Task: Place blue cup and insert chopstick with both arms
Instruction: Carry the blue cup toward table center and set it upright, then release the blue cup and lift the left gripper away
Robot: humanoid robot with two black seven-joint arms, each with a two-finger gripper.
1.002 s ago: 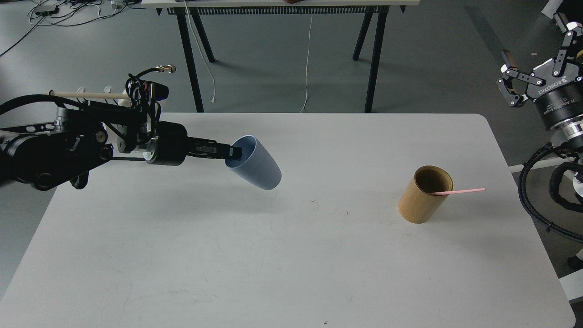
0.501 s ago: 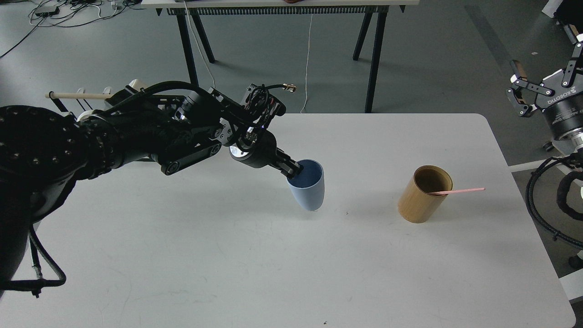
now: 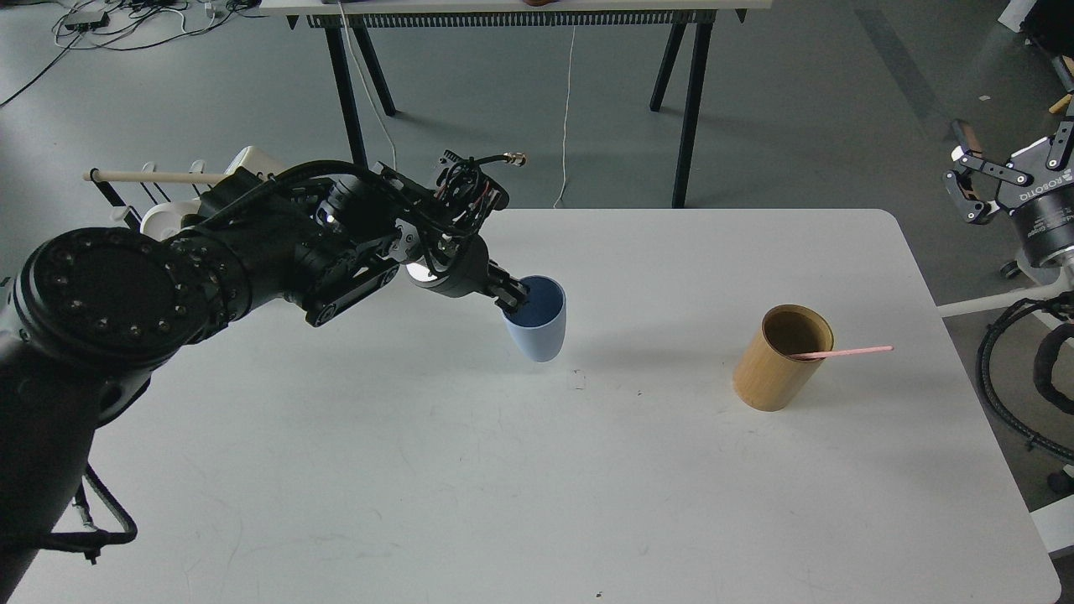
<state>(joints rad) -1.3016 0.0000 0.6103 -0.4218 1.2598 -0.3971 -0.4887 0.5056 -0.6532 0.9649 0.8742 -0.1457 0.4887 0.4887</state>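
Observation:
The blue cup (image 3: 537, 331) is held upright in the air near the middle of the white table (image 3: 537, 486), mouth up, dark blue inside. My left gripper (image 3: 513, 297) is shut on its left rim, one finger inside the cup. The pink chopstick (image 3: 843, 351) leans out of a tan wooden cylinder (image 3: 780, 359) at the right, its free end pointing right. My right gripper (image 3: 994, 164) hangs open and empty off the table's right edge, far from the chopstick.
A rack with a long wooden dowel (image 3: 155, 177) and white mugs (image 3: 164, 218) sits at the table's back left, behind my left arm. A black-legged table (image 3: 520, 50) stands behind. Cables (image 3: 1011, 394) hang at the right.
My left arm swung the cup from tilted in the air to upright, then drew it slightly back left. My right gripper drifted right and a little down.

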